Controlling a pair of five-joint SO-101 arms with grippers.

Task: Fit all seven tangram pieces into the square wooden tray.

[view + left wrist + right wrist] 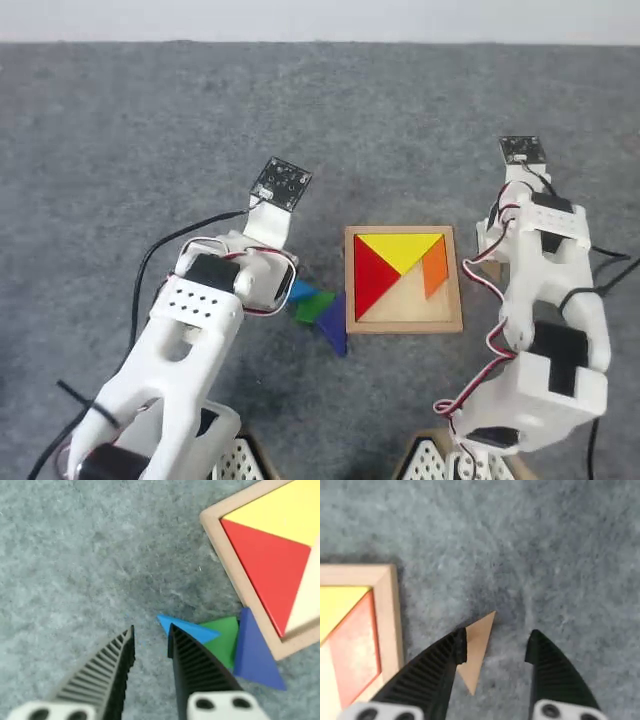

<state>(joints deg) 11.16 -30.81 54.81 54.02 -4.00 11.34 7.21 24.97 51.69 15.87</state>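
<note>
Beside the tray, light-blue triangle lies slantwise (long axis from far left to near right); left gripper, right gripper both spread.

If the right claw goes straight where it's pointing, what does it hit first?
Probably the tan triangle on the carpet, just inside the open right claw; how far above it is unclear.

Place: a robot test bench of a lab or hobby-workshop sort.
Surface: grey felt mat spread beneath the left gripper and the right gripper.
Backdrop: plain pale wall well beyond both grippers.
Rig: white plastic arms with loose wires behind the grippers.
</note>
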